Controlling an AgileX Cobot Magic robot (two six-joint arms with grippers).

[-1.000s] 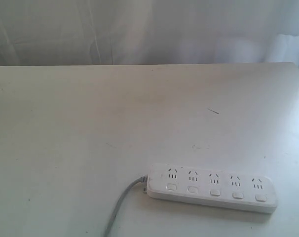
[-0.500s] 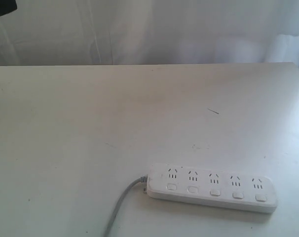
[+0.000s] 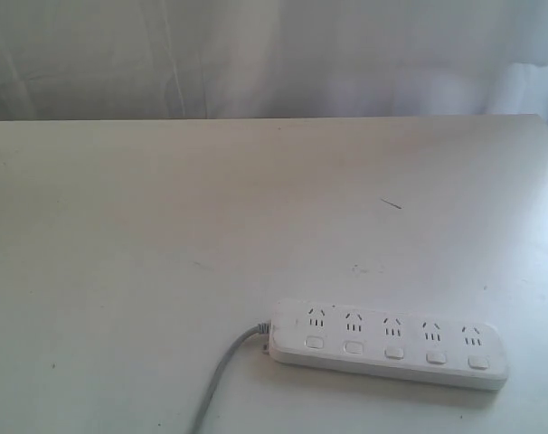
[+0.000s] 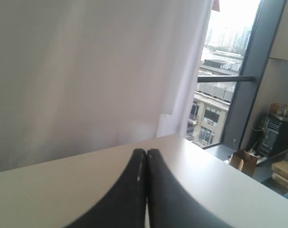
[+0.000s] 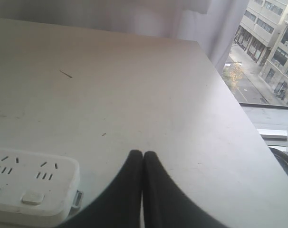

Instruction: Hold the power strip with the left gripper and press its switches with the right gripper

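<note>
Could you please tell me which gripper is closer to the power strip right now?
Right. The right gripper hangs just beside one end of the power strip; the left gripper sees only table and curtain, no strip.

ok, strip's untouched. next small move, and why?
Probably open the left gripper and bring it toward the power strip. Its jaws are shut, its wrist view shows no strip, and the strip lies unheld on the table, so holding should come before any pressing.
</note>
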